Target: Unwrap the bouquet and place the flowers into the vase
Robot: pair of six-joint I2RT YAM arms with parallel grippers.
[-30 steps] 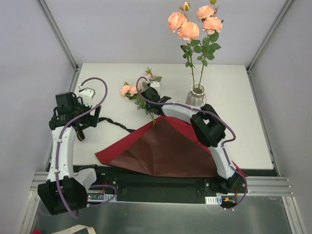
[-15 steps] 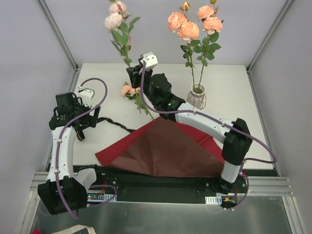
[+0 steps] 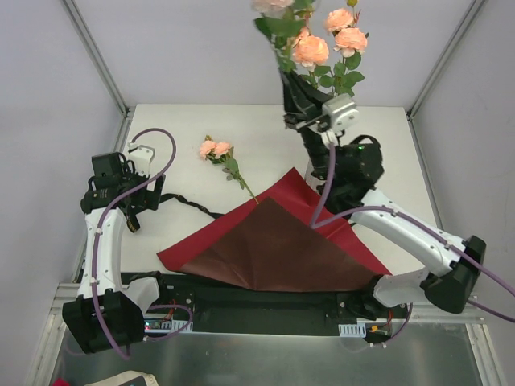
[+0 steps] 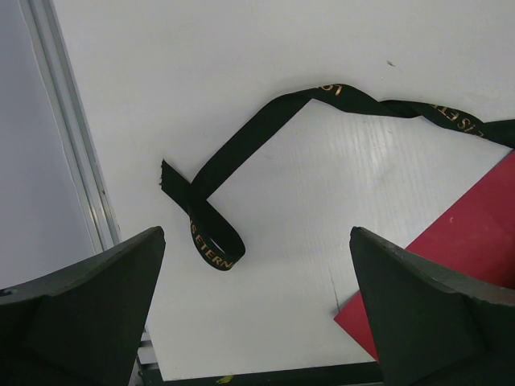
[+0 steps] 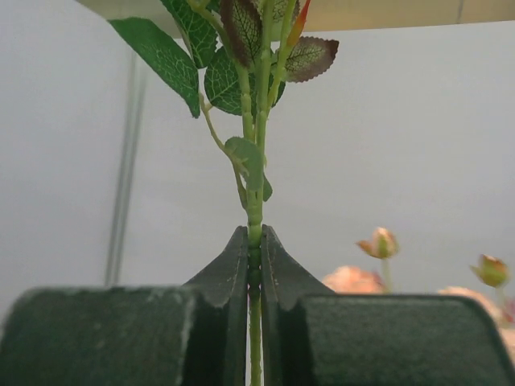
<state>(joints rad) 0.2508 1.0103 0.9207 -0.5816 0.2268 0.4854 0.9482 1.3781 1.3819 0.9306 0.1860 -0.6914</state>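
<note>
**Wrapping off, a stem aloft, one sprig left**

Top view: paper (image 3: 273, 241) spread flat, ribbon (image 3: 193, 207) loose beside it. Several roses (image 3: 312, 50) upright at back right, presumably in the vase, itself hidden behind the right arm. One sprig (image 3: 213, 148) lying on the table (image 3: 185, 121), not yet moved. Right gripper (image 3: 290, 80) raised high, bearing a leafy stem (image 3: 282, 24) just beside those blooms.

Left wrist: left gripper (image 4: 256, 241) spread wide, holding nothing, above the ribbon.

Right wrist: pinched tight on the upright stem.
</note>
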